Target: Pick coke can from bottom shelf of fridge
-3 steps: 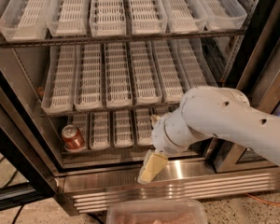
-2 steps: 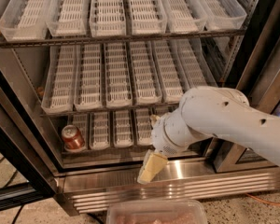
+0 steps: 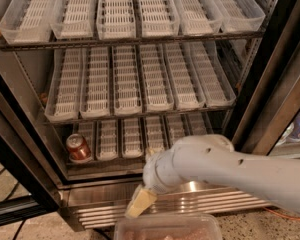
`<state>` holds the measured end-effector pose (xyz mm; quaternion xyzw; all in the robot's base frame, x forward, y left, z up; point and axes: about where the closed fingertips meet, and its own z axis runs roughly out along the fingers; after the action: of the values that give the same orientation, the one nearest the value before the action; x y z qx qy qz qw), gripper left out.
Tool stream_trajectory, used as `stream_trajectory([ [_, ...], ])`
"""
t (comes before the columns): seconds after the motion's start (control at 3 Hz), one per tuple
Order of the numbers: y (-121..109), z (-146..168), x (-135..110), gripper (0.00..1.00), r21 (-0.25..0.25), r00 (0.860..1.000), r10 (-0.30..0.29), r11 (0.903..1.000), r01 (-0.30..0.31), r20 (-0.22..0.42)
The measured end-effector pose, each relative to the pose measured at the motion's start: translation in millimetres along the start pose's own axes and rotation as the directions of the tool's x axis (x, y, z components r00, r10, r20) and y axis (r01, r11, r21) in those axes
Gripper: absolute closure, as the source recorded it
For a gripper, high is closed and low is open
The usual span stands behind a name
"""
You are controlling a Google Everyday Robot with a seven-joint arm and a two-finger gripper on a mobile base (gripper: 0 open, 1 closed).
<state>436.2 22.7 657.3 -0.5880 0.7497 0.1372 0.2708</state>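
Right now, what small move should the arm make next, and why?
Probably swing the claw up and left toward the coke can: the can sits in the leftmost lane of the bottom shelf, while the claw hangs lower, to its right, before the ribbed steel base.

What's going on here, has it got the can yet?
Not yet. A one-arm robot is at the fridge to pick the coke can, which stands upright in the leftmost lane of the bottom shelf. The gripper hangs low in front of the fridge's ribbed steel base, outside the shelf, below the can and off to its right in the picture. It is clear of the can, so the grasp is not yet done.
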Motion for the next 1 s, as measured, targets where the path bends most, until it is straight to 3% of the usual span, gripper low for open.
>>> stream_trajectory([
  [0.33, 6, 37, -1, 0.0, 0.021, 0.995, 0.051, 0.9984, -0.053, 0.09],
  [0.67, -2, 60, -12, 0.0, 0.065, 0.98, 0.074, 0.9941, -0.087, 0.185],
  [1.0, -2, 60, -12, 0.0, 0.065, 0.98, 0.074, 0.9941, -0.087, 0.185],
])
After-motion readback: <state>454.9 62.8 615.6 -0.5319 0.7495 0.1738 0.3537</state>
